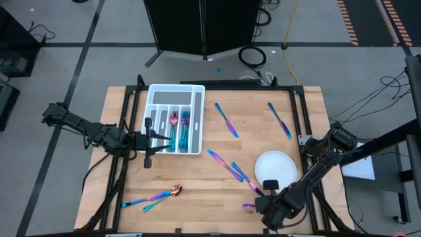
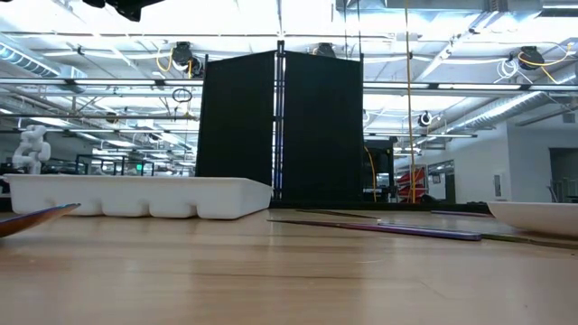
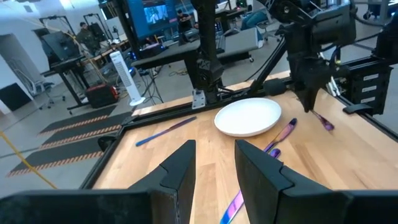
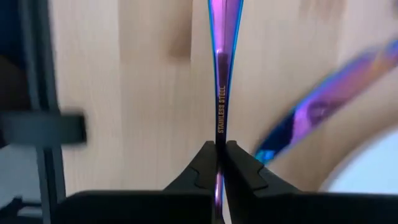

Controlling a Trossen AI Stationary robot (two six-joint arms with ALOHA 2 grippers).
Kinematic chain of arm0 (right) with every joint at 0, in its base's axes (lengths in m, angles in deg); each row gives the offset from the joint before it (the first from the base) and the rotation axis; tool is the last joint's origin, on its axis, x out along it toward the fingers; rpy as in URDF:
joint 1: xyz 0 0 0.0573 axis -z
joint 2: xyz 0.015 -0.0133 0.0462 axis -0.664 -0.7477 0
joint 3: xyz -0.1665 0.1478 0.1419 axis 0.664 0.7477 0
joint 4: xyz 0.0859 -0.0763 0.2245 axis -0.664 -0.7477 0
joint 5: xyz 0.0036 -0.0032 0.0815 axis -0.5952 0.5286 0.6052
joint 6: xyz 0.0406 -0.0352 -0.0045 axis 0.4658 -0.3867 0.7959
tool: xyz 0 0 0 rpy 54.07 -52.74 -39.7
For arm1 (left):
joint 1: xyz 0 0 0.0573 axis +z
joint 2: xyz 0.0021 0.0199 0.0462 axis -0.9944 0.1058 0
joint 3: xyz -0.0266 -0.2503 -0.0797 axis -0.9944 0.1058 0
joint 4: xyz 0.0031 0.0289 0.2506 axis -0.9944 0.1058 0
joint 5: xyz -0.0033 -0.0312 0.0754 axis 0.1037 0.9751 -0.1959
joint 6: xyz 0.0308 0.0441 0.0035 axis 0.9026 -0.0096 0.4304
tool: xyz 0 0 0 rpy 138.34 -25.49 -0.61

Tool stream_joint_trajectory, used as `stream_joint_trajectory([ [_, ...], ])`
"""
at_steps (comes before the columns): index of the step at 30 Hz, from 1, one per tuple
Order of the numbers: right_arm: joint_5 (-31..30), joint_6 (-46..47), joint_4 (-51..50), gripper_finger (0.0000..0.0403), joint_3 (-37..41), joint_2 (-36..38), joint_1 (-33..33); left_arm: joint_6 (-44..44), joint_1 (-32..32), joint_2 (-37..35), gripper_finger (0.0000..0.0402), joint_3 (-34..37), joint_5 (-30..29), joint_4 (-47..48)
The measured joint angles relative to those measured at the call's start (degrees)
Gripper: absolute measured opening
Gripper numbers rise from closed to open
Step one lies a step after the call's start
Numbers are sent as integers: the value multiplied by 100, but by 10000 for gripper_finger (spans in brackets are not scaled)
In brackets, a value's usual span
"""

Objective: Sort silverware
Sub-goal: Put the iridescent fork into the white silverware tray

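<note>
Iridescent silverware lies scattered on the wooden table: two knives [image 1: 225,120] [image 1: 279,120] at the far side, a few pieces [image 1: 227,164] in the middle, more [image 1: 154,196] at the near left. Others [image 1: 179,125] lie in the white divided tray [image 1: 176,89]. My right gripper [image 1: 262,205], near the table's near right corner beside the white plate [image 1: 276,166], is shut on one purple piece [image 1: 248,207]. My left gripper [image 1: 154,139] hovers open at the tray's left side, with nothing between its fingers [image 3: 186,158]. My right gripper pinches the slim handle [image 4: 219,127] of the purple piece between its two fingertips [image 4: 202,158], which lie across it. The fingers come from above, pointing steeply down. The handle runs on away from the fingers above the wood; its other end is out of the wrist view.
The plate sits just right of the held piece, and another piece [image 3: 283,132] lies on the wood close by. The metal frame [image 1: 306,131] borders the table's right side. A black screen [image 2: 280,126] stands behind the far edge.
</note>
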Motion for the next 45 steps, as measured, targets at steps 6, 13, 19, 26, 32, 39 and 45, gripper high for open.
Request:
stream_joint_trajectory([
  [6, -1144, -1274, 251, 1, -270, 4, 416, -60, 0, 0, 114, 0, 27, 12],
  [13, -2861, -3135, 795, 1, -417, 5, 1131, -1219, 41, 41, 114, 0, 40, -14],
  [19, -4166, -5614, 1479, 0, -420, 9, 1787, -3546, 378, 295, 114, 53, 64, 4],
  [26, -4423, -8243, 2526, 0, -420, 9, 2534, -5518, 671, 943, 114, 55, 1171, -12],
  [32, -3534, -9397, 2984, 0, -420, 11, 2856, -6836, 846, 1597, 114, 55, 1671, -176],
  [39, -3122, -9952, 3405, 0, -417, 11, 3107, -7160, 1211, 2237, 114, 55, 2171, -926],
  [45, -3621, -11684, 4587, 0, -417, -143, 3104, -7353, 1380, 2830, 114, 55, 2687, -1929],
])
